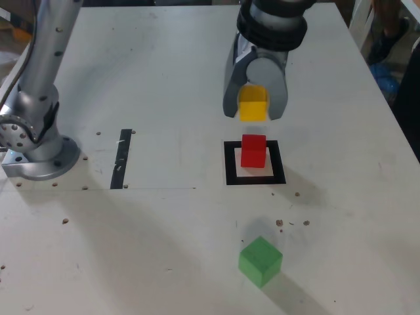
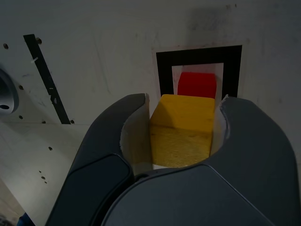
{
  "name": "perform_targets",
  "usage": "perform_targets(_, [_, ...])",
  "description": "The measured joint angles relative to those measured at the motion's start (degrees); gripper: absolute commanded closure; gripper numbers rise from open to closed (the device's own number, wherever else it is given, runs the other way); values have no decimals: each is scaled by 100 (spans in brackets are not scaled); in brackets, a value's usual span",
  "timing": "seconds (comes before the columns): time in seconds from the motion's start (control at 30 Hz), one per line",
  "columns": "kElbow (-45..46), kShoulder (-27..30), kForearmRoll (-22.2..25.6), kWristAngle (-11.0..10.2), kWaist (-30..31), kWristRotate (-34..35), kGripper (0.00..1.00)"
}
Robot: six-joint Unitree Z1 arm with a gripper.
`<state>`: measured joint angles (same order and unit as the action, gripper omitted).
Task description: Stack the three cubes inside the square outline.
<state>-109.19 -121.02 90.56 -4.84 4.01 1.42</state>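
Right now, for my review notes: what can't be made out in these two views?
- Red cube: its lower part, in the wrist view, hidden by the yellow cube.
- Square outline: its near side, in the wrist view, hidden by the gripper and yellow cube.
- Green cube: not visible in the wrist view, so its faces turned from the exterior camera stay unseen.
- Arm's middle: cut off by the exterior view's top edge.

A lab or workshop is suggested by the metal-based robot arm (image 1: pixel 41 134) mounted on a scuffed white tabletop (image 1: pixel 154 230) that is pitted with small holes and marked with black tape (image 1: pixel 121 159).
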Motion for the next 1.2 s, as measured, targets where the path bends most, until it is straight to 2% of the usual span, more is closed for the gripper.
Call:
perform_targets(0.27, [23, -110, -16, 14, -41, -2, 67])
perform_targets(0.6, [47, -263, -22, 229, -43, -1, 67])
perform_targets(1.1, [68, -493, -143, 313, -43, -70, 66])
perform_targets(1.2, [68, -552, -190, 350, -43, -110, 64])
